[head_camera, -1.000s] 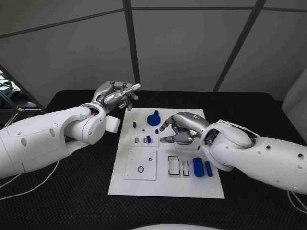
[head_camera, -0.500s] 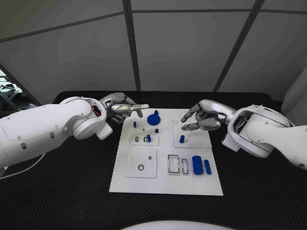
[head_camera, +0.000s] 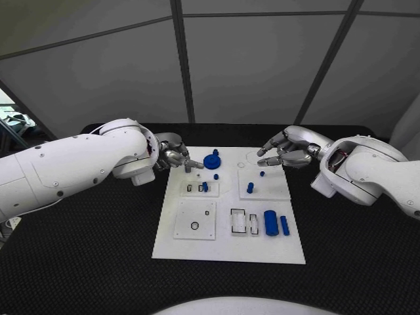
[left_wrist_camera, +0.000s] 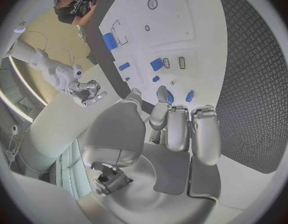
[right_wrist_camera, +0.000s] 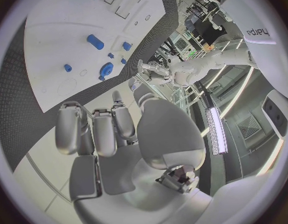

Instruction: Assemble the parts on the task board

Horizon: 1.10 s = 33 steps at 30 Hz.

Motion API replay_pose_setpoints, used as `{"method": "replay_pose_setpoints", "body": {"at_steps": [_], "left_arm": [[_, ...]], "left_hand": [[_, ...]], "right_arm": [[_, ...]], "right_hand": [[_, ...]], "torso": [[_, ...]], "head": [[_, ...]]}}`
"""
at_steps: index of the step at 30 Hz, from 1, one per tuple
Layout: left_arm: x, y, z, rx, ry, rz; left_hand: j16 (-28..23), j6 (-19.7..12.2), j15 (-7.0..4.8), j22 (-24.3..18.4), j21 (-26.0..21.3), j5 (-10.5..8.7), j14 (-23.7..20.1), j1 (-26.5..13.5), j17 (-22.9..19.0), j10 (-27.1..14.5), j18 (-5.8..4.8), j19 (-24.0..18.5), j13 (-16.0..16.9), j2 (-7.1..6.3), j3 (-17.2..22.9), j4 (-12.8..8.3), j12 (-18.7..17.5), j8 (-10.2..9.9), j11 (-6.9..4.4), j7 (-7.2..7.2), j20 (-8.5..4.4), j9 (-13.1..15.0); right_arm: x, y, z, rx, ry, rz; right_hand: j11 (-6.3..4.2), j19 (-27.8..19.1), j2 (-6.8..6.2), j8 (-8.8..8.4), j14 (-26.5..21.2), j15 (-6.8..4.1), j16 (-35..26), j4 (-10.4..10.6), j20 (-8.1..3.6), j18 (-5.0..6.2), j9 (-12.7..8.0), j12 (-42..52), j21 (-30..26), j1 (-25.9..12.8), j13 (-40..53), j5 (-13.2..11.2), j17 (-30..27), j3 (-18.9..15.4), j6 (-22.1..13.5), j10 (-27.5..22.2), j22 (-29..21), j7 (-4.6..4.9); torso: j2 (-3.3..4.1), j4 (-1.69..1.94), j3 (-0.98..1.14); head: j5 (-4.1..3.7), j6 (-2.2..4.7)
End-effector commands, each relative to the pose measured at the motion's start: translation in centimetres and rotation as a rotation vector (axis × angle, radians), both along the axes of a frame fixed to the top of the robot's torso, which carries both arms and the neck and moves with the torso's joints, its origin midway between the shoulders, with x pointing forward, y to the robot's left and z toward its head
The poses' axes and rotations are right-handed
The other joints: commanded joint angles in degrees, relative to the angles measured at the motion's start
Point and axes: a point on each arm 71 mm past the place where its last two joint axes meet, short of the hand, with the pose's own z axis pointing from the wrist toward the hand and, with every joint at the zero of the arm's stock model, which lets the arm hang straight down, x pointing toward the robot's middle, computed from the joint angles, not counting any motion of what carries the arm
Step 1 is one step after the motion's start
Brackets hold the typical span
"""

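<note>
White board (head_camera: pixel 227 246) is laid flat in the middle of the black tabletop (head_camera: pixel 87 262). On its near half, two blue cylinders (head_camera: pixel 275 224) are seen lying side by side next to empty slots. Further up, small blue pegs (head_camera: pixel 250 188) are stood upright, and a bigger blue knob (head_camera: pixel 211 161) is set near the far edge. Left hand (head_camera: pixel 175 157) is hovered at the board's far left corner, right hand (head_camera: pixel 287 151) at the far right; both are kept loosely curled with nothing held.

Robot lab (grey partition panels (head_camera: pixel 248 65), black table (head_camera: pixel 96 262))
</note>
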Motion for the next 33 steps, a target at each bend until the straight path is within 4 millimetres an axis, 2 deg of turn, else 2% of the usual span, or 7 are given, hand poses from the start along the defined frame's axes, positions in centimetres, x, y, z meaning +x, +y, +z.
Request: {"method": "replay_pose_setpoints", "body": {"at_steps": [1, 3, 7, 11, 13, 25, 33], "left_arm": [[0.2, -0.2, -0.2, 0.108, 0.011, -0.005], [0.4, -0.7, -0.4, 0.122, 0.014, -0.015], [0.5, -1.6, -0.7, 0.139, 0.015, -0.029], [0.6, -2.5, -1.0, 0.150, 0.023, -0.049], [0.6, -2.7, -1.1, 0.155, 0.027, -0.056], [0.5, -4.5, -2.1, 0.210, 0.078, -0.123], [0.7, -5.2, -2.3, 0.228, 0.095, -0.145]], "left_hand": [[0.3, -0.2, 0.39, 6.1, 0.3, -0.01, 2.9, 0.4, 2.7, 0.2, -9.30, 1.9, 0.3, -0.01, 0.0, -0.2, 0.5, -0.3, 0.39, 0.19, 0.45, 0.0], [0.3, -0.1, 0.44, 6.2, 0.3, -0.02, 2.9, 0.2, 2.7, 0.2, -9.30, 1.9, 0.4, 0.04, -0.5, 0.2, 0.6, -0.4, 0.42, 0.23, 0.53, 0.0], [0.2, -0.1, 0.52, 6.2, 0.3, -0.02, 2.9, -0.6, 2.7, 0.2, -9.28, 1.8, 0.6, 0.00, -1.8, 1.3, 0.7, -0.5, 0.49, 0.28, 0.66, 0.0], [0.2, -0.2, 0.54, 6.6, 0.6, -0.08, 2.9, -2.8, 2.7, 0.3, -9.37, 2.0, 1.0, -0.83, -4.5, 3.4, 1.0, -0.8, 0.51, 0.31, 0.70, 0.0], [0.2, -0.2, 0.53, 6.6, 0.5, -0.08, 2.9, -3.1, 2.7, 0.3, -9.36, 2.0, 1.0, -0.94, -4.9, 3.7, 1.0, -0.9, 0.53, 0.31, 0.69, 0.0], [0.2, -0.5, 0.65, 6.2, 0.3, -0.03, 2.8, -2.2, 2.7, -0.1, -9.28, 1.8, 0.8, -0.43, -5.5, 3.6, 0.7, -1.3, 0.69, 0.49, 0.78, -0.1], [0.2, -0.3, 0.71, 6.4, 0.4, 0.00, 2.8, -0.3, 2.7, -0.3, -9.30, 1.8, 0.7, 1.07, -5.3, 3.2, 0.5, -1.3, 0.72, 0.50, 0.89, 0.1]], "right_arm": [[0.1, 0.1, 0.2, 0.007, -0.015, -0.006], [0.2, 0.2, 0.2, 0.004, -0.020, -0.006], [0.2, 0.4, 0.2, 0.001, -0.024, -0.005], [0.3, 0.5, 0.2, -0.002, -0.026, -0.003], [0.3, 0.6, 0.2, -0.002, -0.026, -0.002], [0.4, 0.9, 0.2, -0.004, -0.027, -0.002], [0.5, 1.0, 0.2, -0.005, -0.026, -0.003]], "right_hand": [[0.12, -0.4, 0.05, -0.24, 2.9, -0.30, -0.1, -0.2, 0.02, 1.14, -0.1, -0.4, -0.3, 0.6, 0.0, 0.4, 2.2, -0.1, -0.5, -0.3, 0.0, -0.03], [0.13, -0.4, 0.06, -0.27, 2.9, -0.29, -0.1, -0.2, 0.03, 1.15, -0.1, -0.4, -0.3, 0.5, -0.1, 0.5, 2.2, -0.2, -0.5, -0.3, 0.0, -0.02], [0.15, -0.5, 0.07, -0.33, 2.9, -0.28, -0.2, -0.1, 0.03, 1.18, -0.2, -0.5, -0.4, 0.5, -0.2, 0.8, 2.1, -0.2, -0.6, -0.4, -0.2, 0.00], [0.16, -0.5, 0.06, -0.34, 2.9, -0.28, -0.3, -0.1, 0.03, 1.21, -0.2, -0.6, -0.5, 0.5, -0.3, 0.9, 2.0, -0.2, -0.7, -0.4, -0.3, 0.01], [0.16, -0.5, 0.06, -0.34, 2.9, -0.28, -0.3, -0.1, 0.03, 1.21, -0.2, -0.6, -0.5, 0.5, -0.3, 0.9, 2.0, -0.2, -0.7, -0.4, -0.3, 0.01], [0.18, -0.7, 0.09, -0.40, 2.9, -0.26, -0.4, -0.1, 0.04, 1.25, -0.2, -0.8, -0.6, 0.5, -0.5, 1.2, 1.9, -0.2, -0.8, -0.6, -0.5, 0.04], [0.18, -0.7, 0.16, -0.41, 2.9, -0.25, -0.4, 0.0, 0.05, 1.27, -0.2, -0.9, -0.7, 0.5, -0.5, 1.5, 1.8, -0.2, -0.8, -0.6, -0.6, 0.05]], "torso": [[-0.04, -0.04, 0.03], [-0.03, -0.01, 0.06], [0.04, -0.09, -0.01], [0.04, -0.04, 0.03], [0.04, -0.07, 0.03], [0.03, -0.07, 0.04], [0.05, -0.04, 0.03]], "head": [[0.07, -0.19], [0.09, -0.32], [0.24, -0.42], [0.29, -0.52], [0.36, -0.55], [0.30, -0.94], [0.38, -1.13]]}}
